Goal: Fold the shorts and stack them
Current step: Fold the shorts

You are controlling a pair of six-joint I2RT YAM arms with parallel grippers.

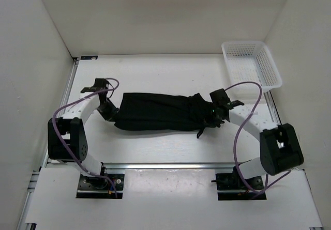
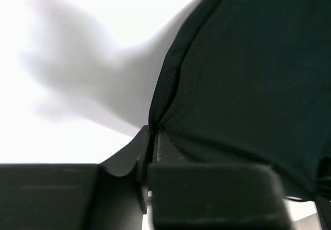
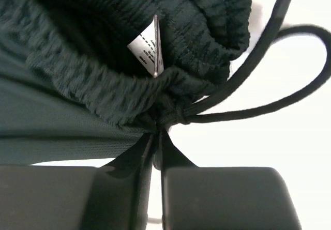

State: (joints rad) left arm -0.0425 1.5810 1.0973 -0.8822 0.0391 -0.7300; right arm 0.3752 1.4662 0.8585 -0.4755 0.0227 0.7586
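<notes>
Care label (image 3: pixel 146 48) print too small to read, drawstring (image 3: pixel 248 112) and shorts (image 2: pixel 248 75) cut off at frame edges

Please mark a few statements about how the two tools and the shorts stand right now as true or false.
1. The left tool is shut on an edge of the shorts. True.
2. The shorts lie inside the white basket. False: they lie stretched out on the table, apart from the basket at the far right.
3. The right tool pinches the gathered waistband beside the drawstring. True.
4. Both tools grip the same end of the shorts. False: they hold opposite ends.
</notes>
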